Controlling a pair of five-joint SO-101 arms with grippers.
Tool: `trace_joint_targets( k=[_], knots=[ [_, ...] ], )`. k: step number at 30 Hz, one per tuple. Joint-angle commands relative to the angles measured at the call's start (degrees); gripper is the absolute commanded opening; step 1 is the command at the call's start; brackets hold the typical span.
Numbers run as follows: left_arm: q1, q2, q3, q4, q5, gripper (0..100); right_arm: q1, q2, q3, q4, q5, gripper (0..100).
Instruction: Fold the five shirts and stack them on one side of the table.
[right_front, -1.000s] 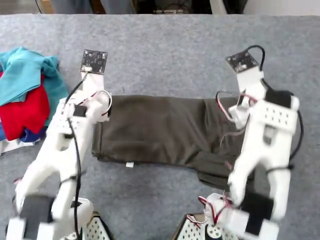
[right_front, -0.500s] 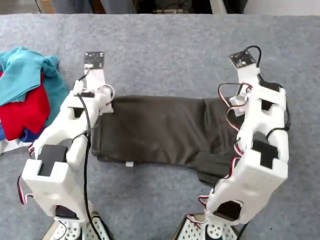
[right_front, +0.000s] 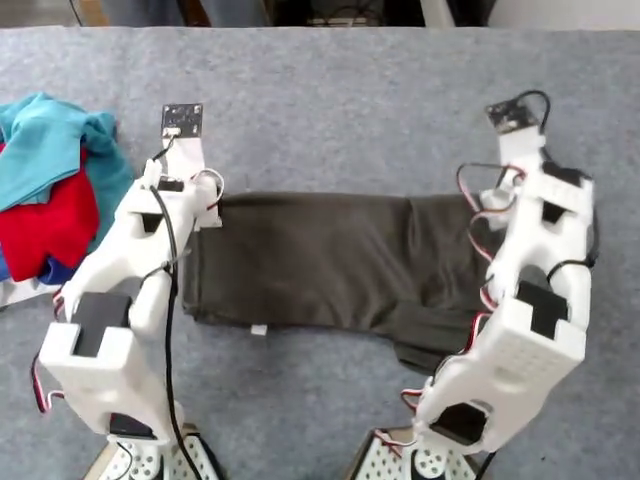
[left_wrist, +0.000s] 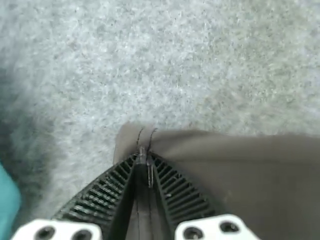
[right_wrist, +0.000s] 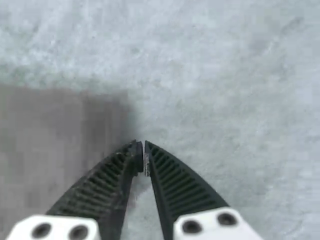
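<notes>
A dark olive shirt (right_front: 320, 260) lies folded lengthwise across the middle of the grey table (right_front: 330, 110). In the high view my left gripper (right_front: 205, 205) sits at the shirt's far left corner. In the left wrist view the gripper (left_wrist: 146, 159) is shut, its tips pressing on the seamed edge of the shirt (left_wrist: 240, 175), holding nothing. My right gripper (right_front: 497, 200) is at the shirt's far right end. In its wrist view the gripper (right_wrist: 140, 150) is shut, tips together over bare table, with the shirt's edge (right_wrist: 50, 125) right beside them. I see no cloth between its tips.
A loose pile of shirts (right_front: 50, 190) in teal, red and blue lies at the table's left edge, close to my left arm. A bunched sleeve (right_front: 430, 335) sticks out at the olive shirt's near right. Bare table stretches behind the shirt.
Both arms have lowered their grippers toward the table. The right gripper has shifted right, toward the shirt's far right end. The left gripper stays at its corner.
</notes>
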Motion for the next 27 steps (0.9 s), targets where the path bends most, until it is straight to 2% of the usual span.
trace_joint_targets(
  k=[1,4,9,15,20,23,27],
  knots=[
    [1.5,-7.0,-1.5,0.4,-2.5,3,3.3,-0.3,-7.1,-0.4,-0.4,1.5],
    [1.8,-10.6,-1.5,0.4,-3.2,3,5.5,-0.7,-11.1,1.3,-0.4,1.5],
    [1.7,-13.3,-1.5,1.8,-3.1,3,5.9,-1.2,-22.1,15.5,-0.4,1.5],
    [2.2,-12.5,-1.2,2.0,-2.7,3,-3.8,-1.5,-29.8,33.6,-0.4,1.5],
    [2.3,-8.3,2.2,-2.8,-2.7,3,-11.3,1.8,-26.8,34.1,-2.6,1.5],
    [2.2,-4.1,3.9,-5.8,-2.7,3,-11.4,6.6,-26.2,29.8,-5.4,1.5],
    [2.3,-1.5,2.9,-5.8,-2.6,3,-7.6,15.7,-27.7,24.4,-8.5,1.5]
  ],
)
